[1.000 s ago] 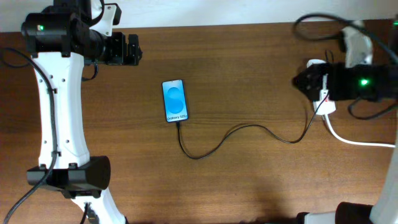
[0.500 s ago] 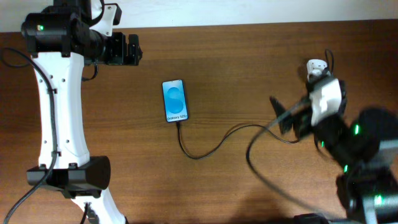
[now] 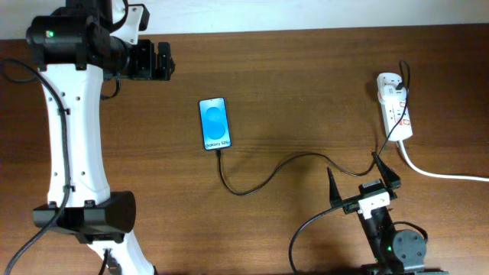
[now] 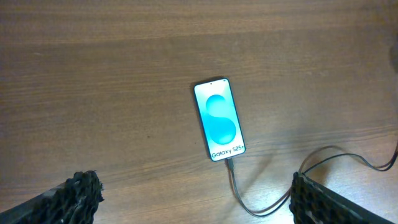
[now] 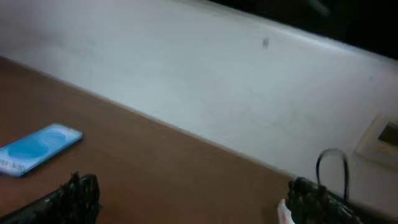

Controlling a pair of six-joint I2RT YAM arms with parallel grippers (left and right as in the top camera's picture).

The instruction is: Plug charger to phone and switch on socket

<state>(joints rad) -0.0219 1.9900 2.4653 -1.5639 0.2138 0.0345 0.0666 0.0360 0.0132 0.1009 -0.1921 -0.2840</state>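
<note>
Blue-screened phone (image 3: 215,123) lies on the desk (image 3: 290,76), charger (image 3: 306,155) meeting its bottom edge, apart from the wide, empty left hand (image 4: 198,190); right hand (image 3: 352,165), likewise wide, sits short of the socket (image 3: 395,105).

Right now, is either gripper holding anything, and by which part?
Nothing is held: the left gripper and the right gripper are both open and empty.

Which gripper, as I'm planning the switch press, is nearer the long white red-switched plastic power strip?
Right. The right gripper is somewhat below the white power strip in the overhead view; the left gripper is far off, past the blue-screened smartphone.
</note>
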